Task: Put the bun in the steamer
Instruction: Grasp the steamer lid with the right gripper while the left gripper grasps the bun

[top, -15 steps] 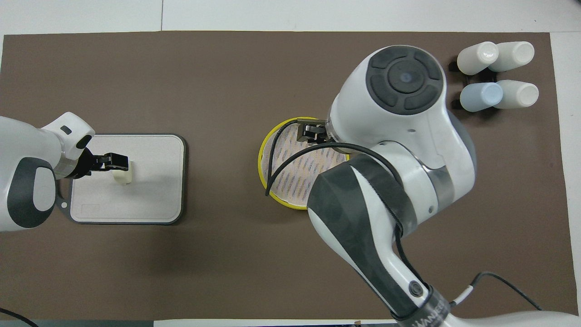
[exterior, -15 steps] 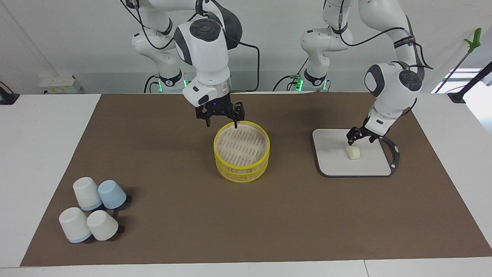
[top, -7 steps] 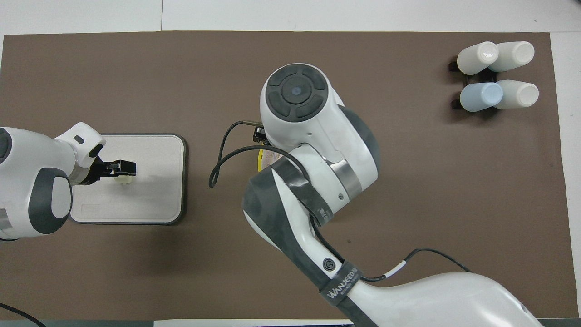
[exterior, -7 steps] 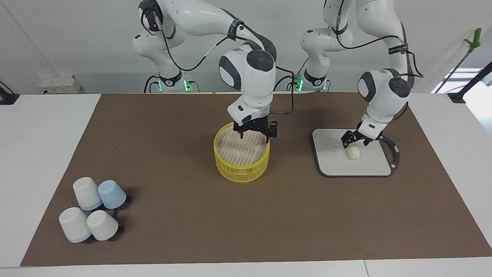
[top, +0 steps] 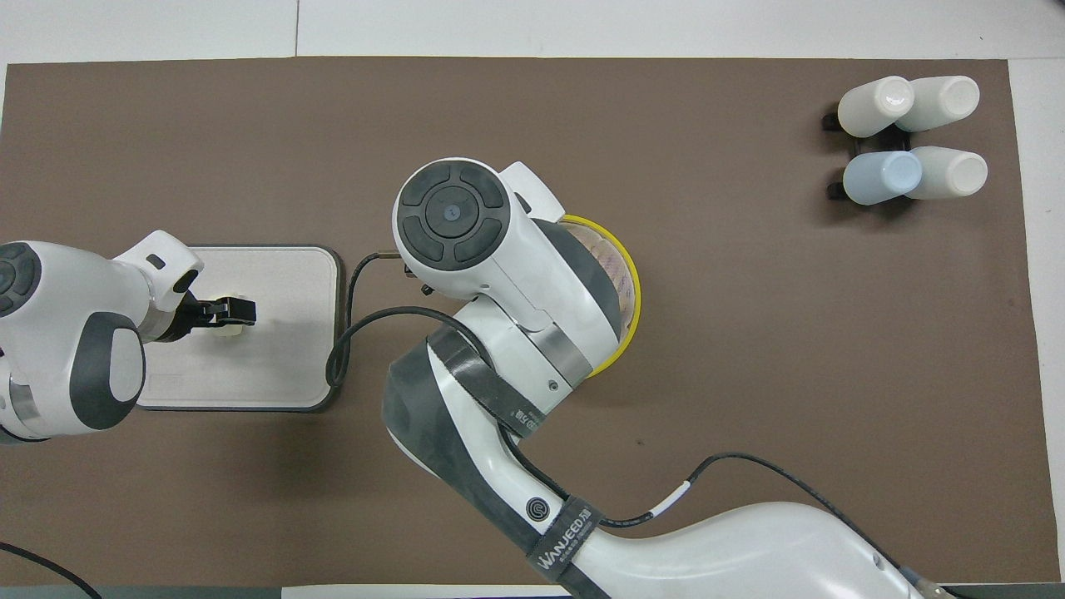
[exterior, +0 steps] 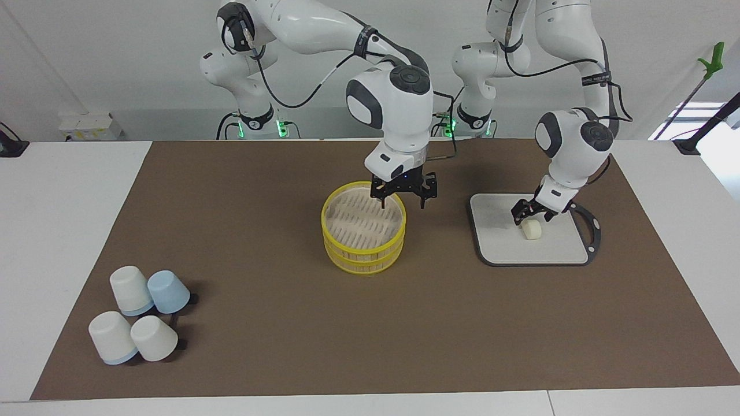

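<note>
The steamer is a round bamboo basket with yellow rims and a slatted top, standing mid-table; in the overhead view only part of its rim shows past the right arm. My right gripper hangs open and empty over the steamer's edge toward the left arm's end. The bun, a small cream lump, lies on the grey board. My left gripper is open just above the bun, fingers to either side of it. From overhead, the left gripper covers most of the bun.
Several upturned cups, white and pale blue, cluster at the right arm's end of the brown mat, farther from the robots; they also show in the overhead view as the cups. The board lies toward the left arm's end.
My right gripper has swung across the steamer's top to its edge toward the left arm's end. My left gripper has crept closer over the bun.
</note>
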You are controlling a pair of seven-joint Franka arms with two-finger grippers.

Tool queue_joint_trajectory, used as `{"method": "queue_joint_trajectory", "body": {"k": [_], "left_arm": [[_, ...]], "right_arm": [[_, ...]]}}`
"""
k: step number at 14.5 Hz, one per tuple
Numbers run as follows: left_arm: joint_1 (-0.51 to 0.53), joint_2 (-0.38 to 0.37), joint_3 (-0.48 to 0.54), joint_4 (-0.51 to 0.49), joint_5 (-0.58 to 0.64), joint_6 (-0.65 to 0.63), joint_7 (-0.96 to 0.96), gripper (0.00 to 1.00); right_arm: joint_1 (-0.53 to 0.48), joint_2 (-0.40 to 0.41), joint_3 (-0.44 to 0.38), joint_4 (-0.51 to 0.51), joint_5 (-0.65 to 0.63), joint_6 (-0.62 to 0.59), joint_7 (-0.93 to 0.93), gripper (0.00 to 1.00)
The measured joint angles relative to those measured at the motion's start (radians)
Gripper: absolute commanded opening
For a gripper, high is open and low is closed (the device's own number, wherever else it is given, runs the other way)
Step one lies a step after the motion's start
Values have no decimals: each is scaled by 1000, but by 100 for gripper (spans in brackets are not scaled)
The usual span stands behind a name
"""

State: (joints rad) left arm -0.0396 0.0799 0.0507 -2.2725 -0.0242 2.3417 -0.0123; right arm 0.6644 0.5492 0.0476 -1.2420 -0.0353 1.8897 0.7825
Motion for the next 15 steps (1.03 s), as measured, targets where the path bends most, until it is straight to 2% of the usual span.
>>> {"method": "queue_joint_trajectory", "body": {"k": [5, 8, 12, 15], "left_arm": [[0, 8, 0, 0, 0, 4, 0, 93], [0, 13, 0, 0, 0, 11, 0, 81], [0, 15, 0, 1, 0, 25, 0, 82], [0, 15, 0, 2, 0, 34, 0, 83]], "right_arm": [[13, 42, -1, -16, 0, 16, 0, 100], [10, 43, -3, -45, 0, 15, 1, 100], [9, 43, -6, -61, 0, -6, 14, 100], [11, 43, -5, -64, 0, -9, 15, 82]]}}
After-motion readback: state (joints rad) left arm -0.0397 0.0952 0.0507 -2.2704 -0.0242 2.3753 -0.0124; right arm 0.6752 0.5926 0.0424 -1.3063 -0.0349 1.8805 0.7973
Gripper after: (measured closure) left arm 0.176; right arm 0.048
